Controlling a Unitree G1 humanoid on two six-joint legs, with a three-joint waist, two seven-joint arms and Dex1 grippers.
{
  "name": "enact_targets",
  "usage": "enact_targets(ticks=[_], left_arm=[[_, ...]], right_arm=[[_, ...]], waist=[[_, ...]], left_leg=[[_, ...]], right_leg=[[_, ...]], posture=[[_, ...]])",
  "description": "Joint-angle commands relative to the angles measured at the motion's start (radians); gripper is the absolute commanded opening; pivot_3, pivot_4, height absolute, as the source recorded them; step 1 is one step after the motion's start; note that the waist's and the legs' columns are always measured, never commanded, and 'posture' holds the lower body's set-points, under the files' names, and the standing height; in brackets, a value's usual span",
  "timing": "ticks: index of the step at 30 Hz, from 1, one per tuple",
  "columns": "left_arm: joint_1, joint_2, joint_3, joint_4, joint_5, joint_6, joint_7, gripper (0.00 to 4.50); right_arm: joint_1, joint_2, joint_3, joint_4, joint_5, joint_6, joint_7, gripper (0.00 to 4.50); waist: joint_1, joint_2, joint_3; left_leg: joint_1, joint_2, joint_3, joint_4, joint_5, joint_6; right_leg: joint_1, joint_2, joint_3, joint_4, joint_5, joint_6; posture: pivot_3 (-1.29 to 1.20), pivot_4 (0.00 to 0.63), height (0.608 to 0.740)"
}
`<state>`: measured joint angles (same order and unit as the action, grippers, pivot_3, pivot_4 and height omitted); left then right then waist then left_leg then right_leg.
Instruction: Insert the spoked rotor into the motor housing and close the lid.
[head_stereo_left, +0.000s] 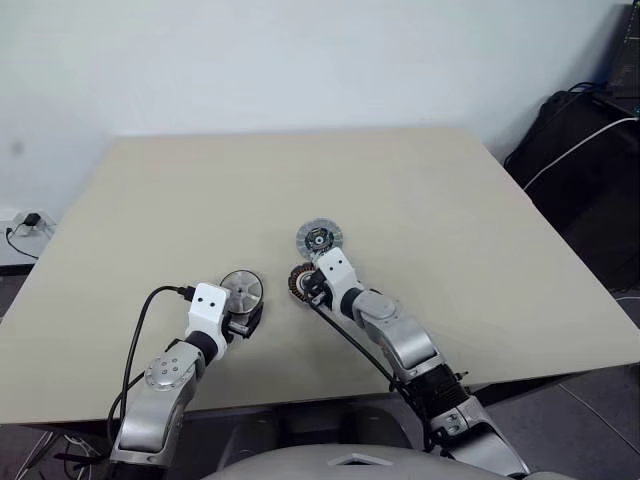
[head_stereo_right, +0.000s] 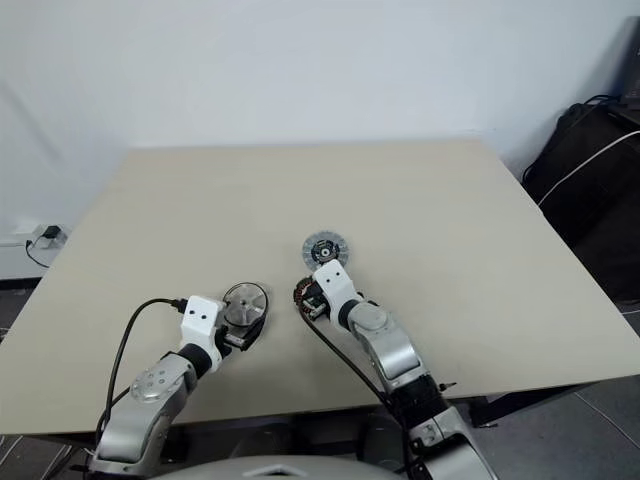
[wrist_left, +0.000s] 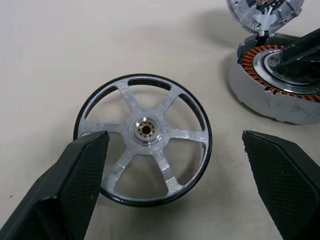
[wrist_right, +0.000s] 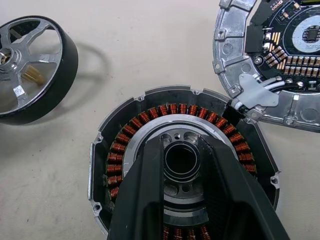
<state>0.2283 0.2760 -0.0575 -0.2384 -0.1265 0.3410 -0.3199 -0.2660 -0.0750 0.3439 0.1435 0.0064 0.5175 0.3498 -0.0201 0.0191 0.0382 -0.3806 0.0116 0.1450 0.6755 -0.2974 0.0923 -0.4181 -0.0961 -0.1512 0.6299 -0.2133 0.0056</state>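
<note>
Beige matte table (head_stereo_left: 450, 200) against a white wall (head_stereo_left: 300, 60), black bags (head_stereo_left: 585, 140) on the floor far right. Left gripper (wrist_left: 175, 165) gapes wide, holding nothing, fingers either side of the spoked rotor (wrist_left: 145, 137) lying flat near-left. Right gripper (wrist_right: 182, 165) is nearly closed, fingertips over the pale centre of the motor housing (wrist_right: 130, 135); whether it grips is unclear. Lid (head_stereo_left: 318, 238) lies flat just beyond the housing.
</note>
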Motion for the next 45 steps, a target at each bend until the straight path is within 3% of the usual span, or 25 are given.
enact_targets(ticks=[1,2,7,11,15,21,28,34,45], left_arm=[[-0.011,-0.005,0.008,-0.038,-0.001,-0.019,0.003,4.50],[-0.011,-0.006,0.008,-0.038,-0.001,-0.020,0.003,4.50],[-0.007,-0.009,0.006,-0.039,-0.001,-0.020,0.003,4.50],[-0.002,-0.011,0.007,-0.044,-0.001,-0.020,0.006,4.50],[0.005,-0.011,0.012,-0.045,-0.002,-0.021,0.009,4.50],[0.006,-0.011,0.015,-0.041,-0.004,-0.021,0.009,4.50],[0.005,-0.034,0.038,-0.038,-0.036,-0.025,0.013,4.50],[-0.011,-0.139,0.171,-0.007,-0.137,0.004,0.098,4.50],[-0.160,-0.201,0.246,0.152,-0.255,0.137,0.120,4.50]], right_arm=[[-0.021,0.007,-0.019,0.006,-0.004,-0.022,-0.004,0.66],[-0.020,0.006,-0.020,0.007,-0.004,-0.023,-0.004,1.38],[0.004,-0.009,-0.019,-0.066,0.005,-0.003,0.013,2.90],[0.042,-0.035,-0.040,-0.209,0.050,0.040,0.049,2.90],[0.087,-0.064,-0.087,-0.336,0.073,0.097,0.032,2.02],[0.114,-0.094,-0.123,-0.366,0.059,0.135,-0.005,0.05],[0.103,-0.084,-0.074,-0.373,0.054,0.124,0.005,0.05],[0.096,-0.087,-0.056,-0.402,0.055,0.122,0.020,0.05],[0.118,-0.110,-0.071,-0.447,0.058,0.131,0.015,0.05]], waist=[[-0.001,0.000,0.000],[-0.001,0.000,0.000],[-0.002,0.000,0.000],[0.000,0.000,0.000],[0.001,0.000,0.000],[0.007,0.000,0.000],[0.007,0.000,0.000],[0.009,-0.002,-0.001],[0.009,-0.007,-0.002]], left_leg=[[0.000,0.000,0.000,0.000,0.000,0.000],[0.000,0.000,0.000,0.000,0.000,-0.001],[0.000,0.000,0.000,0.000,0.001,-0.001],[0.000,0.000,0.000,-0.001,0.001,-0.001],[0.000,0.000,0.000,-0.002,0.001,-0.001],[0.000,0.000,0.000,-0.002,0.001,-0.001],[0.000,0.000,0.000,-0.002,0.001,-0.001],[0.000,0.000,0.000,-0.001,0.001,-0.001],[0.000,0.000,-0.002,0.000,0.000,0.000]], right_leg=[[0.000,0.000,0.000,0.000,0.000,0.000],[0.000,0.000,0.000,0.000,0.000,0.000],[0.000,0.000,0.000,0.001,0.000,0.000],[-0.001,0.000,0.000,0.001,0.000,0.000],[-0.002,0.000,0.000,0.001,0.000,0.000],[-0.002,-0.001,0.000,0.000,0.000,-0.001],[-0.002,0.000,0.000,0.001,0.000,-0.001],[-0.002,-0.001,0.000,0.000,0.000,0.000],[0.001,0.000,-0.001,0.000,0.001,0.001]], posture=[[0.00,0.000,0.740],[0.00,0.000,0.740],[0.00,0.000,0.740],[0.00,0.000,0.740],[0.00,0.000,0.740],[0.00,0.000,0.740],[0.00,0.000,0.740],[0.00,0.000,0.740],[0.00,0.000,0.740]])
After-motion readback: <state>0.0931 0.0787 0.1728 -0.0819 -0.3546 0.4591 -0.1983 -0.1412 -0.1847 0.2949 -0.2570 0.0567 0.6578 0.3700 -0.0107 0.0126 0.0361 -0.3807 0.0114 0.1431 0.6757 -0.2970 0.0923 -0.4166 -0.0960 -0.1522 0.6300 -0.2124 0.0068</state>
